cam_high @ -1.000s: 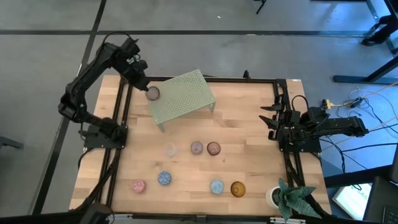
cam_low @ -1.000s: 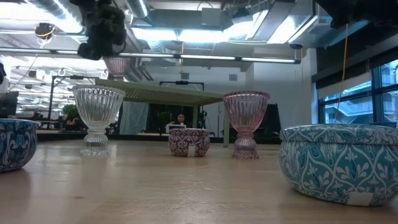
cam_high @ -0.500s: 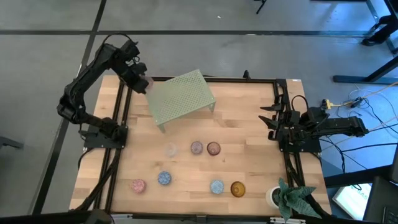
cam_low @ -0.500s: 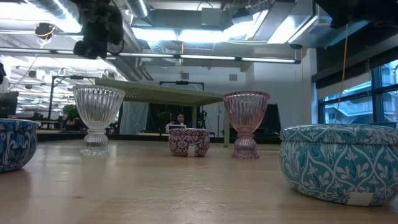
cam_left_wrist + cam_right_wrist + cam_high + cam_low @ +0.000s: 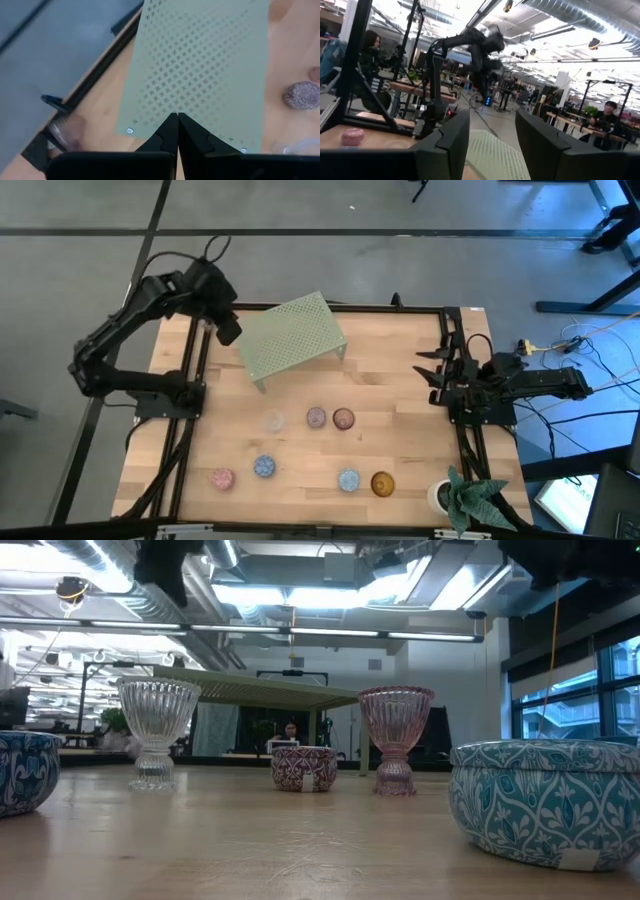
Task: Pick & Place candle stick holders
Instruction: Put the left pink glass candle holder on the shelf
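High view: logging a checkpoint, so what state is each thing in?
Left gripper: shut, empty, above rack.
Right gripper: open, empty, at table's right edge.
Rack: standing, top bare.
Seven cups and tins: upright on table.
Another cup: beside table frame, pose unclear.

Both arms are showing as matte black, built of slim tubular links joined by chunkier rounded joint housings. The left arm (image 5: 130,330) is carrying a thin black cable that is looping above its wrist, and its base is sitting on a black bracket. Its left gripper (image 5: 174,131) is showing two flat, dark, stepped fingers tapering to points. The right arm (image 5: 530,385) is trailing black and yellow cables. The right gripper (image 5: 492,142) is showing broad, angular black fingers with smooth faces.
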Controlling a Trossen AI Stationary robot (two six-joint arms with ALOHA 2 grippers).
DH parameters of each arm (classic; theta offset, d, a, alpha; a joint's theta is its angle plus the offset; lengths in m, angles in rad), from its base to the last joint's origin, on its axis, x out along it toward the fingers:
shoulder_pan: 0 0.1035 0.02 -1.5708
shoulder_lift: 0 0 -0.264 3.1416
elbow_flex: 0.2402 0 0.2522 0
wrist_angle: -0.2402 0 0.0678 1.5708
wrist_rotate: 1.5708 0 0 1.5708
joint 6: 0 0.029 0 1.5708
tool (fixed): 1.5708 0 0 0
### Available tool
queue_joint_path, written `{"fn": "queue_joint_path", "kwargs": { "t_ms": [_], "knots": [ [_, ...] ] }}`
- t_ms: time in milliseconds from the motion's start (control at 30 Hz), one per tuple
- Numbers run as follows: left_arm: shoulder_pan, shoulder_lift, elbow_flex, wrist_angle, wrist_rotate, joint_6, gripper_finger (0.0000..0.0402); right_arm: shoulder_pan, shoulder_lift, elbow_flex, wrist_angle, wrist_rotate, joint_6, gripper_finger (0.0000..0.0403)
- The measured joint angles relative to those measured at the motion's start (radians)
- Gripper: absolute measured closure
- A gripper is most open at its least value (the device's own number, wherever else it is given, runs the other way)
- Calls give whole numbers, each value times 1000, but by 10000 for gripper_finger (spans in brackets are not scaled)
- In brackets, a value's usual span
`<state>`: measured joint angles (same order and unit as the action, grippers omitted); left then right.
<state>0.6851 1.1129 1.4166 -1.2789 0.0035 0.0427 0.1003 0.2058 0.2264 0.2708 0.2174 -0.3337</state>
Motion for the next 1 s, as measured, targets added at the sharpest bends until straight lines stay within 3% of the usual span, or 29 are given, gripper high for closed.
{"fn": "queue_joint_path", "kwargs": {
  "t_ms": [233,300,567,767,1000],
  "knots": [
    [-183,-53,0,2,-311,-165,400,0,0,0,-25,0,16,238],
    [-227,-54,-1,-12,-359,-215,400,0,0,0,-24,0,16,238],
    [-301,-53,-1,-135,-377,-319,379,0,0,0,-25,0,22,238],
    [-294,-48,-2,-248,-424,-412,329,0,0,0,-25,0,43,238],
    [-282,-12,-2,-270,-457,-433,274,0,0,0,-22,-1,68,238]
  ]
}}
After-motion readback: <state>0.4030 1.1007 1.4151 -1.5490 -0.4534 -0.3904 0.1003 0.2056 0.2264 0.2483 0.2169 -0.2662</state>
